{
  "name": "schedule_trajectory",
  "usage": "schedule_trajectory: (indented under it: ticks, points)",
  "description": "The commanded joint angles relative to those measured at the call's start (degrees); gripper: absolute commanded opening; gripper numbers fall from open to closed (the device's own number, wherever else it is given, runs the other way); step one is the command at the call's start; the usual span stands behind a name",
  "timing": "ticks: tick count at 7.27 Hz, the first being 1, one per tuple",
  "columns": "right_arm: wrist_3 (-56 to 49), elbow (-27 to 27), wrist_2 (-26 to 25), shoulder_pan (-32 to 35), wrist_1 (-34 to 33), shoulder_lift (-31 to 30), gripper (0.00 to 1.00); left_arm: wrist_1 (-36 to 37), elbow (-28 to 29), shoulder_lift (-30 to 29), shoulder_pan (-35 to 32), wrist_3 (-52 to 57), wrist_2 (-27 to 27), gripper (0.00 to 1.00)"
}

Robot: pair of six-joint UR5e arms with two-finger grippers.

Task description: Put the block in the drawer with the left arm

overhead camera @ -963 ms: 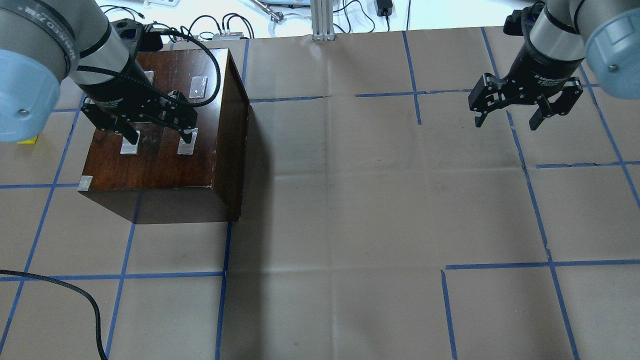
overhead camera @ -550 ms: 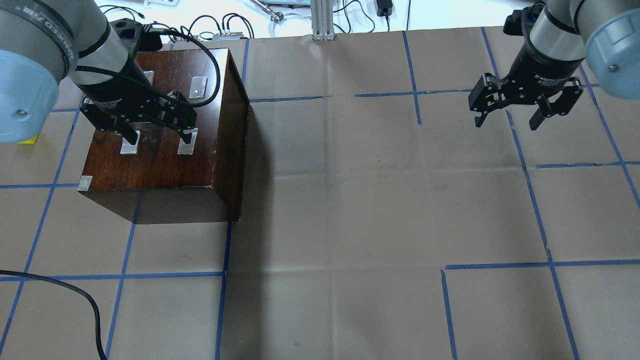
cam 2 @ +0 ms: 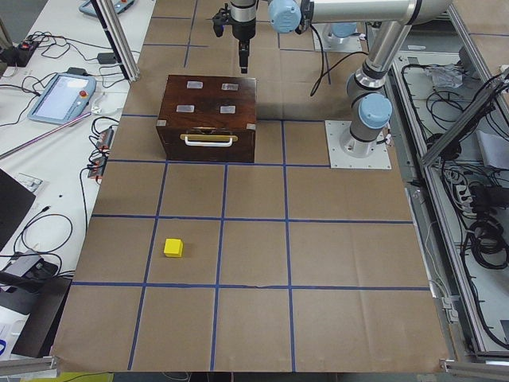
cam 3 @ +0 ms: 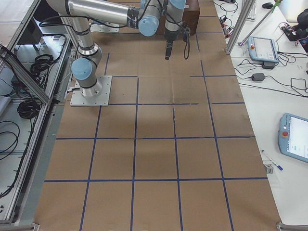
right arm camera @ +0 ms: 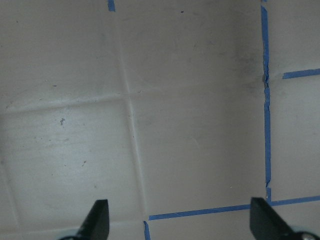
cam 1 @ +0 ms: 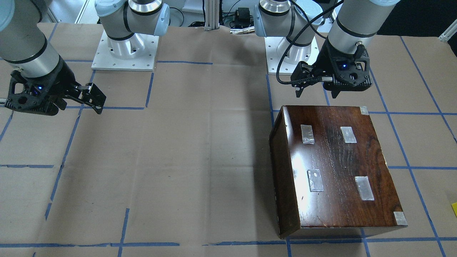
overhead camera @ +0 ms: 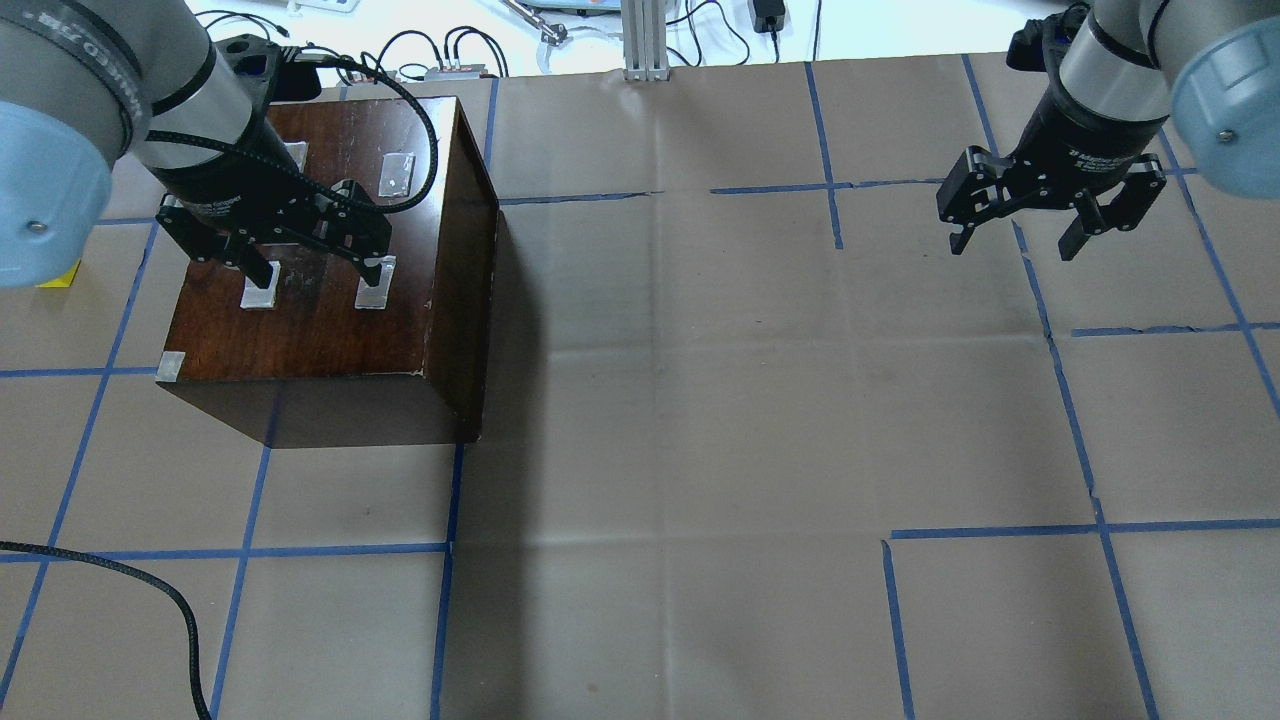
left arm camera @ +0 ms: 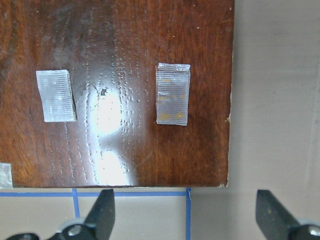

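Left hand (overhead camera: 318, 272) spread, empty, near the box (overhead camera: 320, 335); block (cam 2: 173, 247) lies well apart on the surface (cam 2: 318, 263); drawer (cam 2: 208, 147) looks shut. You have every step left.

Block (overhead camera: 57, 279): lay mostly hidden behind left arm (overhead camera: 60, 170) in overhead view; was cut by right edge in front-facing view. Box (cam 2: 208, 119): front detail was too small to tell.

The left arm (overhead camera: 170, 85) holds the left claw (overhead camera: 318, 268) pointing straight down, its 2 fingers spread wide. The right arm (overhead camera: 1105, 75), well off to that claw's side, carries the right claw (overhead camera: 1012, 245) the same way, 2 fingers apart.
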Motion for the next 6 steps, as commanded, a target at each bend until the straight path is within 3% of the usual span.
schedule_trajectory:
  ticks: [1, 4, 6]
  points:
    - [0.0, 0.0, 0.0, 0.0, 0.0, 0.0, 1.0, 0.6, 0.0, -0.5, 0.6, 0.2, 0.0, 0.99]
    - [0.0, 0.0, 0.0, 0.0, 0.0, 0.0, 1.0, 0.8, 0.9, -3.4, 12.5, 12.8, -0.2, 0.99]
    - [0.0, 0.0, 0.0, 0.0, 0.0, 0.0, 1.0, 4.8, 1.2, -6.8, 19.7, 20.3, -0.8, 0.99]
